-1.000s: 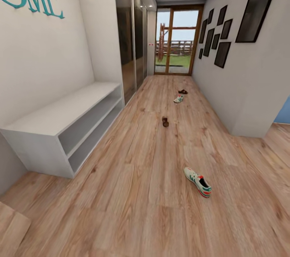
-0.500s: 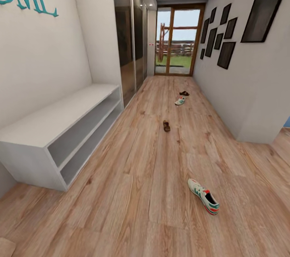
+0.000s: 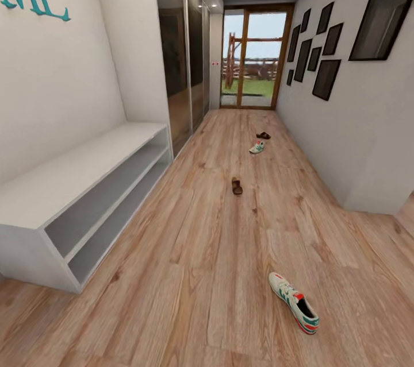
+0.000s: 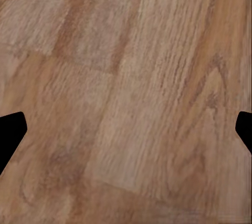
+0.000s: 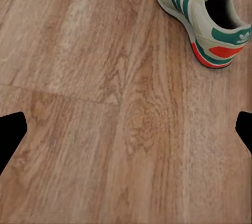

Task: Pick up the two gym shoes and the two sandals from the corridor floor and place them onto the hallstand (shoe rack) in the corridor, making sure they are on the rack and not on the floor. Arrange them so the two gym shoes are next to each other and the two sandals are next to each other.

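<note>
Four shoes are seen on the floor (image 3: 190,275): near sneaker (image 3: 294,301), sandal (image 3: 237,186), far sneaker (image 3: 257,147), far sandal (image 3: 263,135). Rack (image 3: 69,183) is bare. Both grippers (image 4: 126,134) (image 5: 126,134) are spread, nothing held.

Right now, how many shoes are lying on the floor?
4: a sneaker nearest, a sandal mid-corridor, another sneaker farther on, and a second sandal just beyond it toward the glass door.

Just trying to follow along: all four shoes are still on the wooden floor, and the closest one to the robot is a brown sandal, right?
Not quite. All four are on the corridor floor, but the closest is a gym shoe, white with green stripes, as the head view shows. The near sandal lies farther along the corridor, with the other gym shoe and far sandal beyond it.
</note>
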Motion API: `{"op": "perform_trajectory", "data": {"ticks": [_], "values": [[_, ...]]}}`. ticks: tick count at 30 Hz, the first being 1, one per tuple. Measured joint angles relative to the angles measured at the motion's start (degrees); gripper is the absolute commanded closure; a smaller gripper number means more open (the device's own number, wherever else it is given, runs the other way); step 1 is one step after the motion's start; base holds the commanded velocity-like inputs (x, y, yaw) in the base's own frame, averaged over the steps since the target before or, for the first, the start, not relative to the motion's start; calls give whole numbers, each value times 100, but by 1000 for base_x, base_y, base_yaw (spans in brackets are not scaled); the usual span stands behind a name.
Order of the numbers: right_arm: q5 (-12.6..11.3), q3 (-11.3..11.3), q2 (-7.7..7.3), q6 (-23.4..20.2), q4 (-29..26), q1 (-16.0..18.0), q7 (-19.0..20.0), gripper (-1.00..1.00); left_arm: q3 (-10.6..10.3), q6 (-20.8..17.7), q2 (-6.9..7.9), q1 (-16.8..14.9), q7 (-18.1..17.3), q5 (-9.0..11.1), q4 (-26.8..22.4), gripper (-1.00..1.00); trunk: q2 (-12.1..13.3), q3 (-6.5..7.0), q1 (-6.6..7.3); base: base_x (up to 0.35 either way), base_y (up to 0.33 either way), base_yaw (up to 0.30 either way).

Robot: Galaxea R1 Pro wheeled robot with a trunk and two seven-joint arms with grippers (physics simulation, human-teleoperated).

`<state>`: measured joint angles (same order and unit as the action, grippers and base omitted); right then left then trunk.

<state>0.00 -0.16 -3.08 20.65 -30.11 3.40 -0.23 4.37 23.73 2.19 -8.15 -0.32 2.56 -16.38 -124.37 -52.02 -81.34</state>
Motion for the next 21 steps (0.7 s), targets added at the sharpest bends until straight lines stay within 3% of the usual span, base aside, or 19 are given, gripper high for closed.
{"op": "perform_trajectory", "data": {"ticks": [10,21], "values": [[0,0,0,0,-1,0,-1,-100,0,0,0,0,0,4,0,-100,0,0,-1,140,-242,0],[0,0,0,0,0,0,-1,-100,0,8,1,2,0,7,0,-100,0,0,-2,38,-234,0]]}}
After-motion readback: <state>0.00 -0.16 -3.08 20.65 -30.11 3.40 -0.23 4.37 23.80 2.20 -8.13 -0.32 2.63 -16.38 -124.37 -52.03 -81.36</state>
